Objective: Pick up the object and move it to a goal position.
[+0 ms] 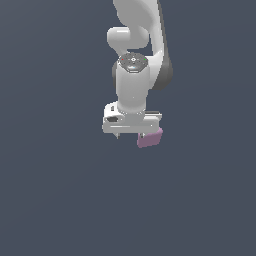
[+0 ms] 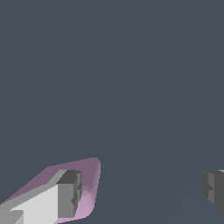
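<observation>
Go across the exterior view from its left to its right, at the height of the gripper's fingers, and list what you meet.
Bare dark background, then the thin finger on the exterior view's left, then the pink block under the gripper's other side, then bare background again.

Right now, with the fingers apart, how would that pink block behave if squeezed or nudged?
The pink block looks rigid with flat faces, so probably grippable, not floppy. One rounded corner might let it pivot, not roll. It lies off-centre of the open gripper, near one finger, so closing may shove it sideways.
</observation>
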{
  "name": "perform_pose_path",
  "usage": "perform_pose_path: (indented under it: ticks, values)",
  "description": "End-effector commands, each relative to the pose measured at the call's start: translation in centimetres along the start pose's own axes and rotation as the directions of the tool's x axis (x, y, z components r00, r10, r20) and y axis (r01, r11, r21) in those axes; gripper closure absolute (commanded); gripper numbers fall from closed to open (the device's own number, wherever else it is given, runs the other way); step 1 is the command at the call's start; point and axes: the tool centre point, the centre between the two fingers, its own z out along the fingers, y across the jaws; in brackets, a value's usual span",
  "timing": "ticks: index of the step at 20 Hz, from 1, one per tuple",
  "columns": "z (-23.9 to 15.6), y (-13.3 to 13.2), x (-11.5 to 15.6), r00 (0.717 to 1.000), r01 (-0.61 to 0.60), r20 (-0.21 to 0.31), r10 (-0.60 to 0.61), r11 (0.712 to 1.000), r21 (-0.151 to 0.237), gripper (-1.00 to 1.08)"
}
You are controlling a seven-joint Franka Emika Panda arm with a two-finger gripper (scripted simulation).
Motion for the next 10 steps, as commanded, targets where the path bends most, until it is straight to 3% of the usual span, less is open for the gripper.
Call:
perform_pose_path:
  ticks: [1,10]
  values:
    - [0.0,0.0,0.0,1.0,0.0,0.0,0.0,1.0,0.0,-0.92]
    - [0.6,3.1,0.0,0.999,-0.045,0.012,0.045,0.999,-0.001,-0.92]
